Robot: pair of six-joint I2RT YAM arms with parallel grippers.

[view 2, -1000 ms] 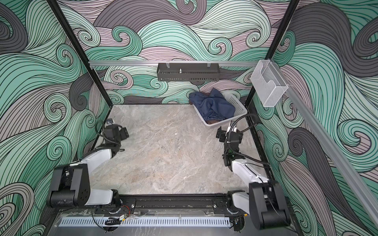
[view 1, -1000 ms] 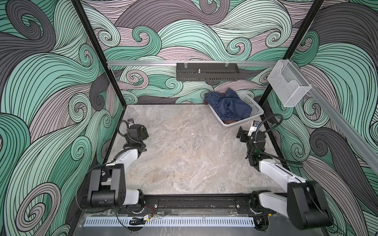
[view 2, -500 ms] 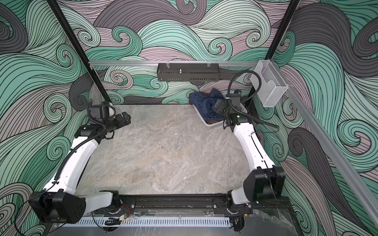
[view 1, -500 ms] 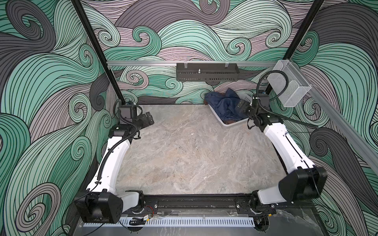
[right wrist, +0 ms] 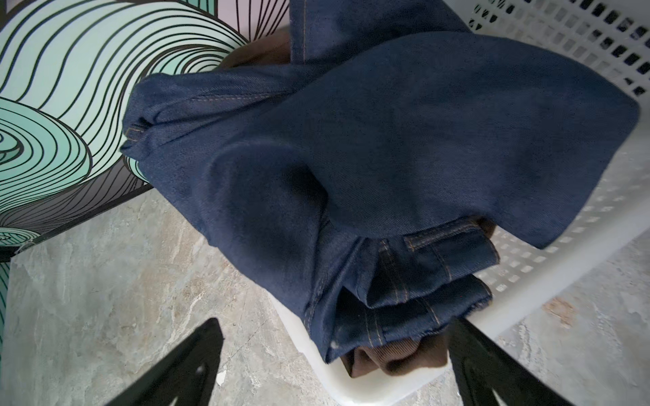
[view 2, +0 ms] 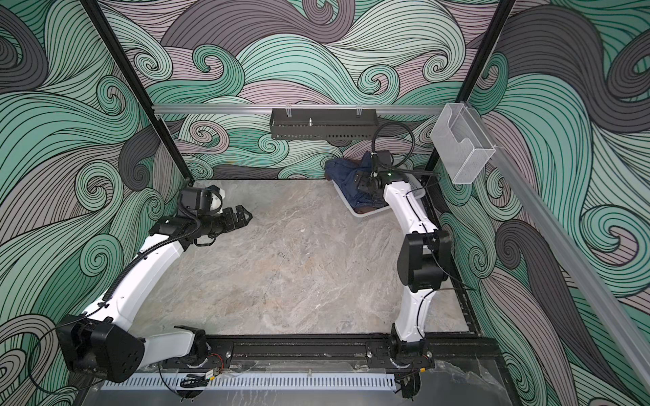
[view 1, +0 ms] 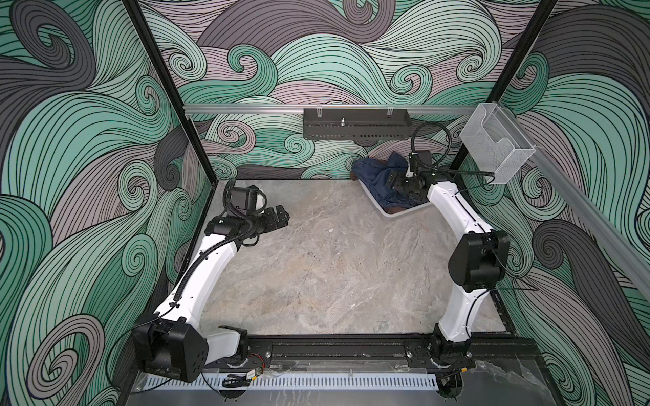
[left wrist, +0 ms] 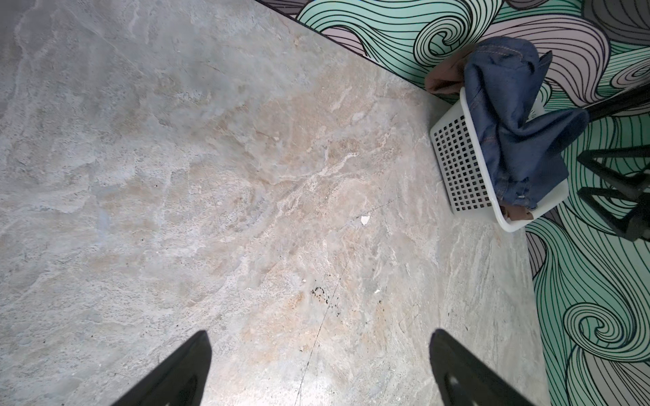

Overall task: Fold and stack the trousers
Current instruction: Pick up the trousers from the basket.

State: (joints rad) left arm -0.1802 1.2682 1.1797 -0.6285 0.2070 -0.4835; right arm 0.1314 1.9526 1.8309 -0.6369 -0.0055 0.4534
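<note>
Trousers (view 1: pixel 376 177) heaped in far-right basket (view 1: pixel 404 211)
Right tool (right wrist: pixel 334 327) hovers over them, spread wide, gripping nothing; brown cloth (right wrist: pixel 387 358) lies beneath. Left tool (left wrist: pixel 318 334), also spread and empty, hangs above the worktop (view 1: pixel 334 263) at far left.

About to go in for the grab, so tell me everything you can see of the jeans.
The jeans are dark navy denim with orange-brown stitching, unfolded and crumpled in a loose heap. They lie in the white perforated basket at the far right corner of the table, spilling over its rim, on top of a brown garment. A stitched hem end faces the right gripper, which hovers open by it, gripping nothing.
</note>
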